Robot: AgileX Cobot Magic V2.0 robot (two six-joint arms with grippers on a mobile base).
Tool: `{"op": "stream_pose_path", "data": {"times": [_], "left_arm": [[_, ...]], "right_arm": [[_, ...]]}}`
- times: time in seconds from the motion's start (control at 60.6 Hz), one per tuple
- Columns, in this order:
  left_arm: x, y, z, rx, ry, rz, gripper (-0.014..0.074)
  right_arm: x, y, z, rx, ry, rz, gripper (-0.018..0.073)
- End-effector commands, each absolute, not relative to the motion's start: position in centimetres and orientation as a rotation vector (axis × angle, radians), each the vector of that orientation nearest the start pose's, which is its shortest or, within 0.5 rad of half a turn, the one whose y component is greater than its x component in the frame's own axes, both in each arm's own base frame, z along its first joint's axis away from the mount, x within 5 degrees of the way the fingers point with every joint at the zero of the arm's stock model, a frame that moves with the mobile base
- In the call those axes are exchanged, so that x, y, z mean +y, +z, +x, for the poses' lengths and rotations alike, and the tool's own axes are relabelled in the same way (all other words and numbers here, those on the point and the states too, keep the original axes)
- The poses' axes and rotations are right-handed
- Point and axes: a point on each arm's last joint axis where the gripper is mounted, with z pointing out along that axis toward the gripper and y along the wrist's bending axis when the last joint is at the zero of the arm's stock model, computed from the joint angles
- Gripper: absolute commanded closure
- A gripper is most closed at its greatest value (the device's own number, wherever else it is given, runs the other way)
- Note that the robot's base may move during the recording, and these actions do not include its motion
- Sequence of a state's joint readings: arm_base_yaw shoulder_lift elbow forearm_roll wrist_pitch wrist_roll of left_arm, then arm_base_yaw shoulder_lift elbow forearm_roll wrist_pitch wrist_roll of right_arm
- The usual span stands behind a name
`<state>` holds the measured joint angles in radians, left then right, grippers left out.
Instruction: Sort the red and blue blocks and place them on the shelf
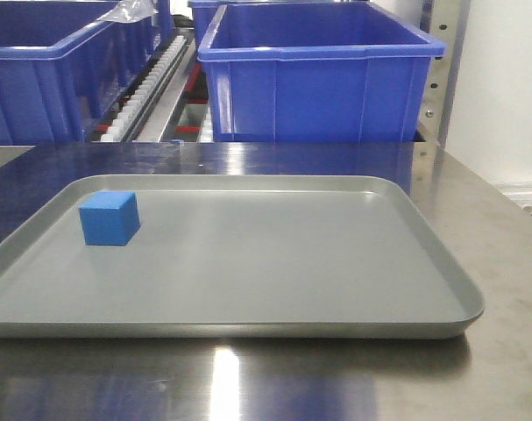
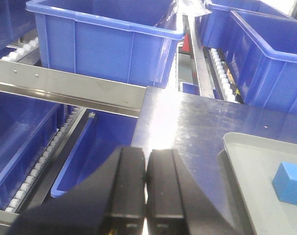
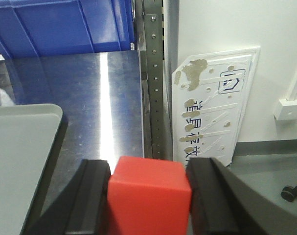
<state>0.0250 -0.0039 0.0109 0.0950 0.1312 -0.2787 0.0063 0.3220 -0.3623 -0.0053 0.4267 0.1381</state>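
The blue block (image 1: 109, 217) sits on the left side of the grey tray (image 1: 274, 263); it also shows in the left wrist view (image 2: 289, 182). My right gripper (image 3: 149, 188) is shut on the red block (image 3: 149, 196), held above the steel table's right edge near the shelf upright (image 3: 153, 78). My left gripper (image 2: 147, 183) is shut and empty, above the table's left edge, left of the tray (image 2: 258, 166). The shelf (image 2: 84, 90) with its steel rail and roller tracks stands behind and left. Neither gripper shows in the front view.
Large blue bins (image 1: 314, 70) fill the shelf behind the table; more bins (image 2: 106, 39) sit on upper and lower tiers at left. A white signboard (image 3: 212, 107) leans against the wall right of the shelf upright. The tray's corner (image 3: 21, 142) lies left of the red block.
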Motion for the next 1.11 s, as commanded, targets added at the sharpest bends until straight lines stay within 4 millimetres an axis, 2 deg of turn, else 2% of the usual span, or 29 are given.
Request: {"op": "stream_pose_path", "data": {"times": [0.0,1.09], "left_arm": [[0.18,19.93,5.62,1.534,-0.120,-0.161,0.0460],[0.17,19.93,5.62,1.534,-0.122,-0.160,0.0460]], "right_arm": [[-0.05,29.19,7.93,1.742,0.079,0.104,0.0503],[-0.05,29.19,7.93,1.742,0.079,0.104,0.0503]]}}
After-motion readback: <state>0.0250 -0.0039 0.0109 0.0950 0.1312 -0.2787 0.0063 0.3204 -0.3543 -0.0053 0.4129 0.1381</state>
